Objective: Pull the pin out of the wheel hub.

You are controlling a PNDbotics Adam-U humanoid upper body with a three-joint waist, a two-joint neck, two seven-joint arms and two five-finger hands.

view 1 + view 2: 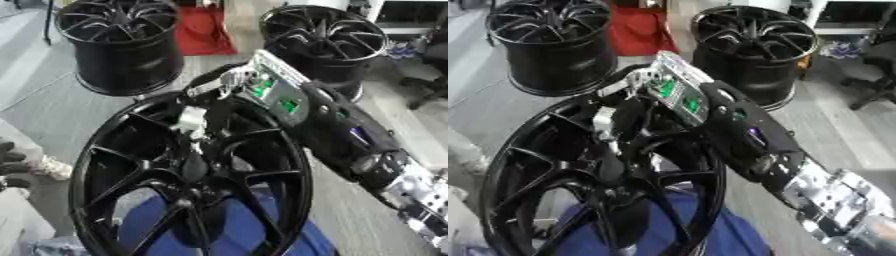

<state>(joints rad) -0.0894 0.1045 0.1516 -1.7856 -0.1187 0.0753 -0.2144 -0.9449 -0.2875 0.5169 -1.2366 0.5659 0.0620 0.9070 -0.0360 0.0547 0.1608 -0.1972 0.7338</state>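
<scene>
A large black wheel hub [105,150] fills the lower left of both views, resting over a blue surface [227,235]. A pale silvery part of my right hand shows above the hub's centre, near the upper spokes. My right hand [229,87] reaches in from the lower right, its forearm with green circuit boards crossing the rim. Its dark fingers are open over the hub. My left hand [10,162] shows at the left edge of the left eye view, apart from the hub, with its dark fingers slightly bent and nothing in them.
Two more black wheel hubs stand on the floor behind, one at the upper left [122,45] and one at the upper right [328,42]. A red object [203,30] lies between them. An office chair base [429,85] sits at the right edge.
</scene>
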